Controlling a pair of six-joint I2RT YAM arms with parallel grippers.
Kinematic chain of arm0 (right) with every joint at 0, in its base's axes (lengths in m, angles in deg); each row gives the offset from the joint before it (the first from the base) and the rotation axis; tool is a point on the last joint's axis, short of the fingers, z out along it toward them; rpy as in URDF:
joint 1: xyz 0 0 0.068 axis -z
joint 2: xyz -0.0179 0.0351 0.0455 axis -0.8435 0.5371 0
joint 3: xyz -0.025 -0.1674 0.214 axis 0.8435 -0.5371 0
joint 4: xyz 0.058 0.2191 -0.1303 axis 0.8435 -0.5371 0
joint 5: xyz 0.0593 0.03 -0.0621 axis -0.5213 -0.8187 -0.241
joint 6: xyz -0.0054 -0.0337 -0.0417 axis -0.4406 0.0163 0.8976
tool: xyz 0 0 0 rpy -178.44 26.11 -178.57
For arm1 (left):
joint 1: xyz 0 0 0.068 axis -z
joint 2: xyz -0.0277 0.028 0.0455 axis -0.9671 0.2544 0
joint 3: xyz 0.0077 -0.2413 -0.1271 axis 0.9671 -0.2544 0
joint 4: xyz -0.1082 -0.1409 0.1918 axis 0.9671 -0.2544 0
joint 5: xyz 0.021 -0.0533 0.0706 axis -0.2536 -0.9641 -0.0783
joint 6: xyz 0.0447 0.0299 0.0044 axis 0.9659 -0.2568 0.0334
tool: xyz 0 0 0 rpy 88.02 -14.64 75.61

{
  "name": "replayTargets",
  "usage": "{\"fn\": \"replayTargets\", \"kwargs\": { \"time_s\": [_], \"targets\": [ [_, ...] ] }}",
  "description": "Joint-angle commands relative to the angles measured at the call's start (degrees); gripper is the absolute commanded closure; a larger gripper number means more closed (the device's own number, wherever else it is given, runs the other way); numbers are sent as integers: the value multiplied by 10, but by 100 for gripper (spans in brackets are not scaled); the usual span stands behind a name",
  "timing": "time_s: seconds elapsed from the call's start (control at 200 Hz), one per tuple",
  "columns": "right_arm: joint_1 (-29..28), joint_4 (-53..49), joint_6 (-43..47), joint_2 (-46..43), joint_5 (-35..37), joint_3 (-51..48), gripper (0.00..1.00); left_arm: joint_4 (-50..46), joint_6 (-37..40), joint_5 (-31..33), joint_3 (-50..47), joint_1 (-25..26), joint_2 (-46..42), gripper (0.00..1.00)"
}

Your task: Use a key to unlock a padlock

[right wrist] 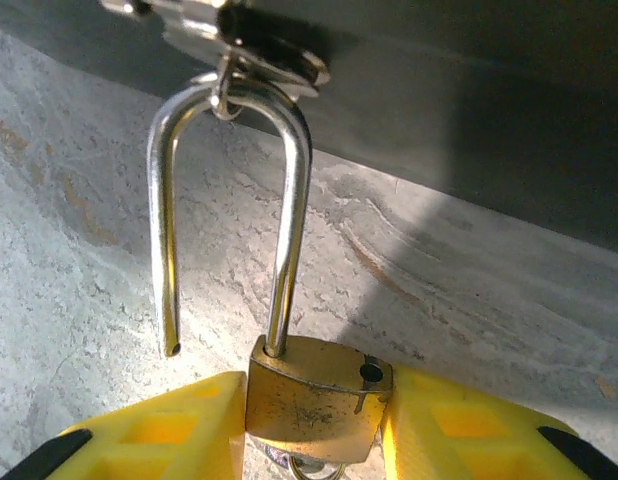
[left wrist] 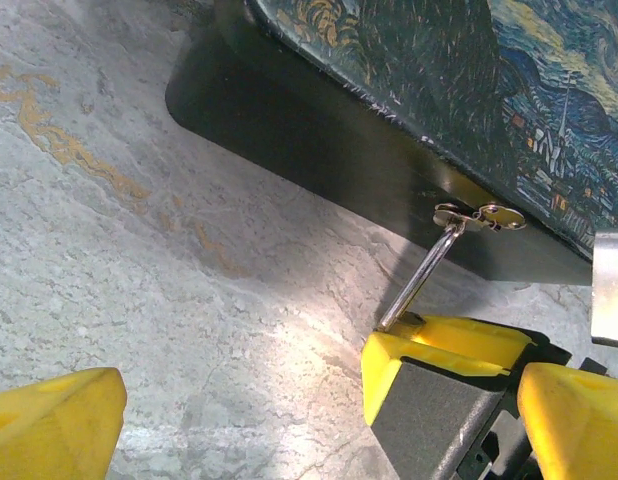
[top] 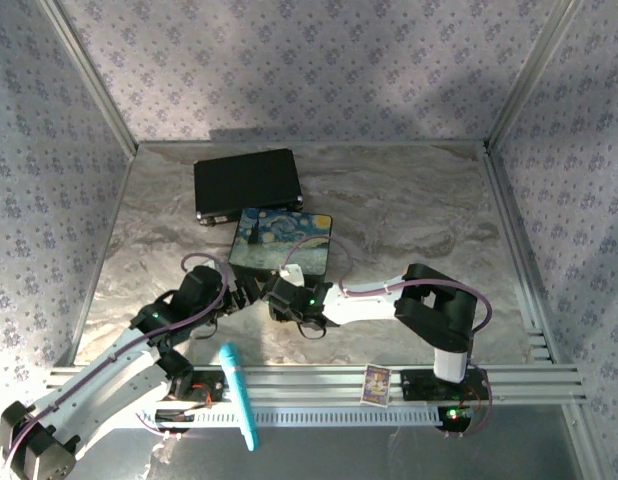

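My right gripper [right wrist: 315, 405] is shut on the brass padlock [right wrist: 314, 395], squeezing its body between the yellow fingers. The silver shackle [right wrist: 289, 230] is sprung open: one leg sits in the body, and the free end hangs clear on the left. Its bend hooks through the metal hasp [right wrist: 239, 60] on the painted box [top: 282, 243]. A silvery ring, apparently the key [right wrist: 314, 468], peeks out under the padlock body. My left gripper [left wrist: 314, 405] is open right beside the right gripper [top: 281, 292], holding nothing. The shackle [left wrist: 424, 275] slants up to the hasp [left wrist: 479, 215].
A black case [top: 247, 185] lies behind the painted box. A blue pen [top: 239, 395] and a small card [top: 376, 383] rest on the rail at the near edge. Patterned walls enclose the marbled table [top: 419, 220].
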Motion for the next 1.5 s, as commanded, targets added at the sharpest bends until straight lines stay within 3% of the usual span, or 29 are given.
{"fn": "replayTargets", "kwargs": {
  "time_s": [0.0,0.2,0.345,0.585,0.74,1.009,1.249,1.494],
  "targets": [
    [1,-4,-14,-3,11,-21,63,0,18,11,3,-5,-6,0],
    [6,25,-9,-55,11,-85,69,0,121,32,36,2,12,0],
    [28,80,2,-102,-28,-160,71,-24,223,92,100,43,63,0],
    [63,124,26,-167,-75,-250,73,-69,423,146,240,137,245,0],
    [77,165,19,-193,-87,-293,73,-64,572,142,291,158,362,10],
    [69,225,-20,-176,-70,-311,73,-73,639,163,358,157,503,30],
    [54,245,-70,-174,-23,-317,75,-70,646,195,347,160,557,58],
    [52,299,-128,-150,3,-317,78,-57,652,176,317,163,580,66]
  ]
}}
